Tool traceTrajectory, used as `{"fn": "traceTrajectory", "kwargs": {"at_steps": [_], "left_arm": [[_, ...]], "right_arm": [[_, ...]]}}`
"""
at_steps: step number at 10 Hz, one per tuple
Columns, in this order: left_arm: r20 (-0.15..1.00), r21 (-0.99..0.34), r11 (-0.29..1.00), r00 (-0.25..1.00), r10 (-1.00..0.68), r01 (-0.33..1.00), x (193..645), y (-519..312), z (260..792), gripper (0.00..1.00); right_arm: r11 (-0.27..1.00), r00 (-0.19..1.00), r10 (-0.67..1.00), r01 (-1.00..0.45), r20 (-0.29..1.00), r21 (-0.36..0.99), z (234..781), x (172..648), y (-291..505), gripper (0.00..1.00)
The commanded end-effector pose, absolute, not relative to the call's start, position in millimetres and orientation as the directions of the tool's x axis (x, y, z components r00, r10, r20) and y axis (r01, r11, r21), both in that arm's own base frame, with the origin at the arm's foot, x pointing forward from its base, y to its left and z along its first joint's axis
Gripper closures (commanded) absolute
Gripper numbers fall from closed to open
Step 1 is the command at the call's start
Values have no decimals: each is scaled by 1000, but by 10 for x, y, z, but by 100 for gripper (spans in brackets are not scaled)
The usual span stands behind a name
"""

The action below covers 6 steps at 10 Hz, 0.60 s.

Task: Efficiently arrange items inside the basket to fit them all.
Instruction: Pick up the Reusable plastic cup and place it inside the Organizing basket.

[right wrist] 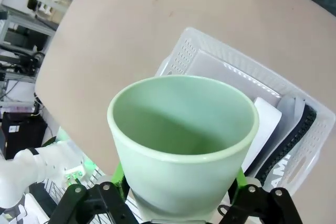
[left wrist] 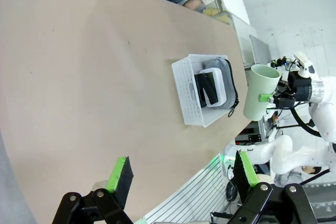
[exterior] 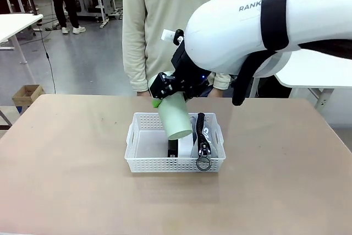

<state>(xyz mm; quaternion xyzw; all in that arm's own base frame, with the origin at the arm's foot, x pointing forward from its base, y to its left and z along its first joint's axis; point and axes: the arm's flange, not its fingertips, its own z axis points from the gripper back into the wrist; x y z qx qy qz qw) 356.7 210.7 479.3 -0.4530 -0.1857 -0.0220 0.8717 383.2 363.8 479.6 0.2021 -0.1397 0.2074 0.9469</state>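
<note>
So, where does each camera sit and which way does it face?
Front: fixed between the arms, facing the person across the table; right hand holds the cup over the basket.
Left wrist: high up, looking down; open left hand.
Right wrist: looking down past the cup's mouth.
All share the cup and basket.

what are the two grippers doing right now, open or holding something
Left gripper: open, holding nothing, above the table.
Right gripper: closed on the pale green cup, held tilted over the basket.
</note>
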Motion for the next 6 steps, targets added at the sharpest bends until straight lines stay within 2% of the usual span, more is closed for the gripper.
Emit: {"fn": "traceTrajectory", "kwargs": {"at_steps": [1,3,6], "left_arm": [[343,-780,589,931,123,210,3534,2106,4807,0],[343,-780,589,931,123,210,3534,2106,4807,0],[343,-780,589,931,123,210,3534,2106,4807,0]], "right_arm": [[899,922,192,-303,336,315,4605,3933,3928,13],[921,947,45,-162,317,354,4414,4082,4152,13],[912,974,-14,-81,226,402,4336,4285,4311,13]]}}
